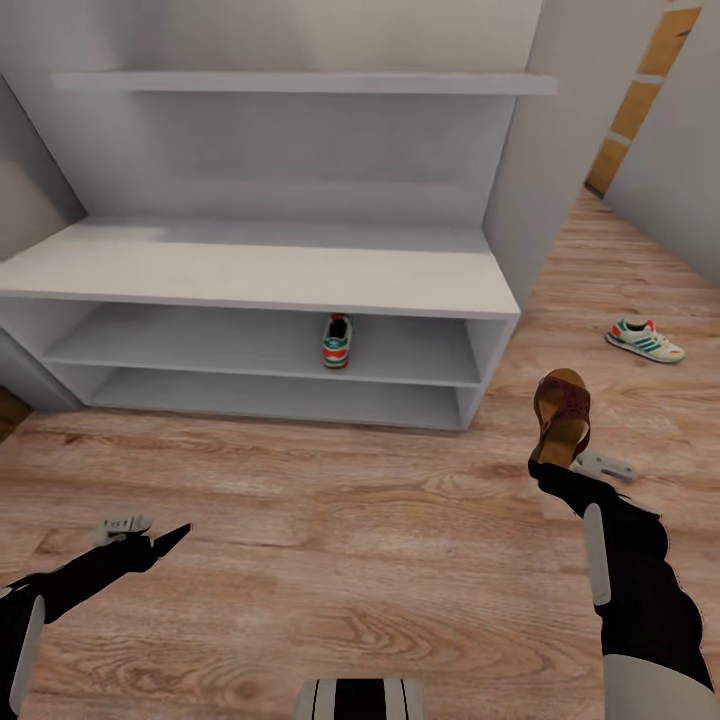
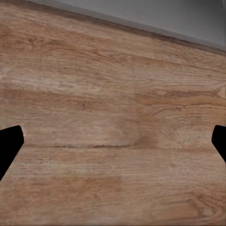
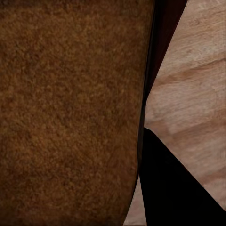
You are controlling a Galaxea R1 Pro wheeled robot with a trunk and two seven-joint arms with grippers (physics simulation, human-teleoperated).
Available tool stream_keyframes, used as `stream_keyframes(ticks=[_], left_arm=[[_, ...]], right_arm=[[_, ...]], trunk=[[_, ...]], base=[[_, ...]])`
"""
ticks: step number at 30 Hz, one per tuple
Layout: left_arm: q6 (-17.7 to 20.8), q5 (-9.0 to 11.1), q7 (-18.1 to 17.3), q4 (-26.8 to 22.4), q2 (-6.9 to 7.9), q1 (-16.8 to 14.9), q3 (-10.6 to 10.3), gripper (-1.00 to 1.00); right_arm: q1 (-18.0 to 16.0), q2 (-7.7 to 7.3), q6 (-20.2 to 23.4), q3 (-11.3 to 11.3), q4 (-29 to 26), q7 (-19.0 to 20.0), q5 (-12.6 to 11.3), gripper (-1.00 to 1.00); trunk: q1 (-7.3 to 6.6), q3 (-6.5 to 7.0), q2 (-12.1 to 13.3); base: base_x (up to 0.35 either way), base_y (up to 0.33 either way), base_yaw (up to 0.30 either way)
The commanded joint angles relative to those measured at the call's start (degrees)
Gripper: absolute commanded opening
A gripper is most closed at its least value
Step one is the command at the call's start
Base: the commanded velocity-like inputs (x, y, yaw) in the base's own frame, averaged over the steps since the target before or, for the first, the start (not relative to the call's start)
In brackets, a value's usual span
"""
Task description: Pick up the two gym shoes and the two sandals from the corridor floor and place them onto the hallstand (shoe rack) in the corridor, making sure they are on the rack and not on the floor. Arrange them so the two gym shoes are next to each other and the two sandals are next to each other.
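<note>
Wood-grain corridor floor (image 1: 330, 560) underfoot. Pale grey-white hallstand (image 1: 260, 270) ahead, wide bench top bare, two low shelves beneath, one upper shelf above. Right gripper (image 1: 555, 462) raised off the floor near the hallstand's right end, pinching a dark brown sandal (image 1: 562, 410) at its heel, toe pointing up and away; brown footbed (image 3: 70, 113) close against the right wrist camera. Left gripper (image 1: 150, 535) low over bare planks, fingers (image 2: 10, 146) spread wide apart, nothing between them. One gym shoe (image 1: 337, 341) on the upper low shelf, heel outward. Second gym shoe (image 1: 645, 340) on the floor, well right of the hallstand, green side stripes visible. No legible writing or brand on either shoe.
</note>
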Motion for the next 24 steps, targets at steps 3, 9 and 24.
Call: stream_keyframes(ticks=[3,9,24], left_arm=[[0.0,0.0,0.0,0.0,-0.01,0.0,0.0,1.0],[0.0,0.0,0.0,0.1,-0.05,0.0,0.0,1.0],[0.0,0.0,0.0,0.1,-0.08,0.0,0.0,1.0]], right_arm=[[0.0,0.0,0.0,0.0,0.0,-0.1,-0.2,-1.0],[0.0,0.0,0.0,0.0,0.0,-0.1,-0.2,-1.0],[0.0,0.0,0.0,0.0,0.0,-0.1,-0.2,-1.0]], trunk=[[0.0,0.0,0.0],[0.0,0.0,0.0],[0.0,0.0,0.0]], base=[[-0.022,0.341,0.0],[-0.004,0.348,0.0],[0.0,0.35,0.0]])
